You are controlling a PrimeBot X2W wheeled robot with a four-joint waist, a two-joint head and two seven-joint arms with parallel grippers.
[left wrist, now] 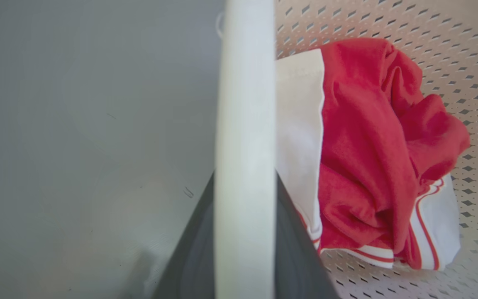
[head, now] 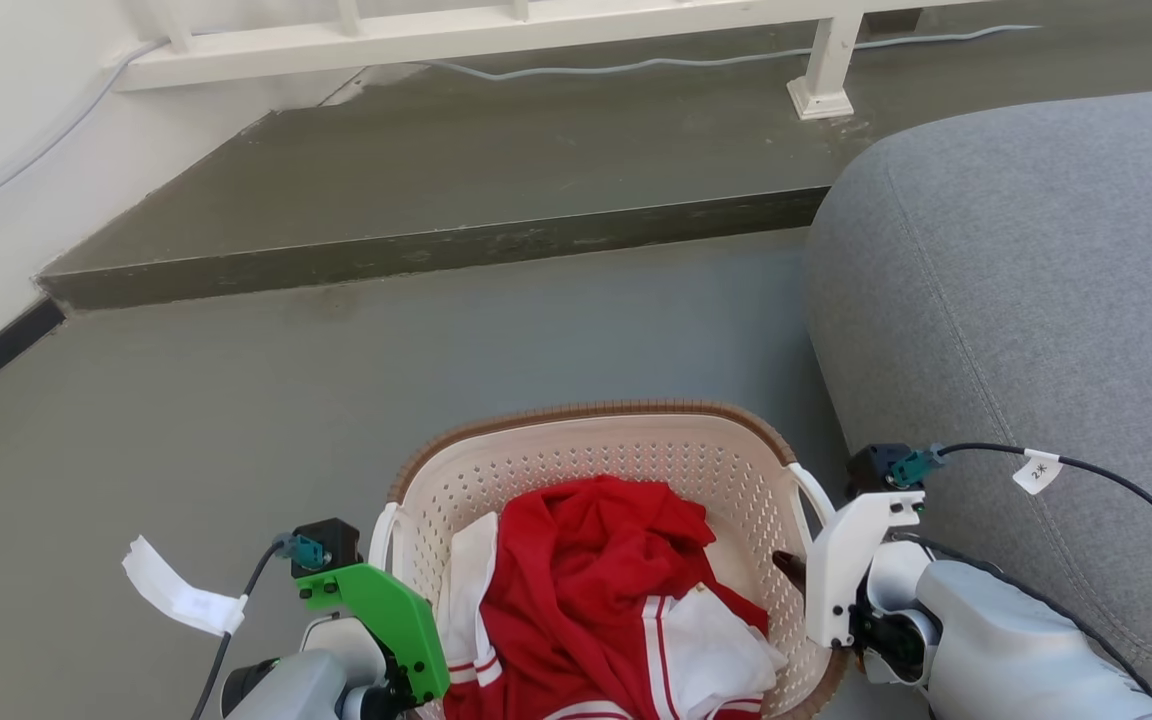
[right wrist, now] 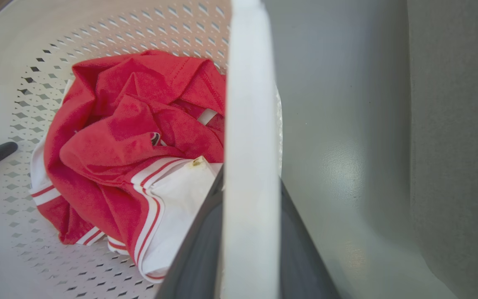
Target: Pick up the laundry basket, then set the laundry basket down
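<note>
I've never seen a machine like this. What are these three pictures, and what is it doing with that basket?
It is a wheeled robot with two arms. One picture looks down from its head; the other two come from cameras on its wrists. Held above the grey floor, beside a grey sofa, is the laundry basket, holding a red and white garment. Each arm ends in a pincer. The left pincer and right pincer each clamp a white loop handle on their side of the basket.
</note>
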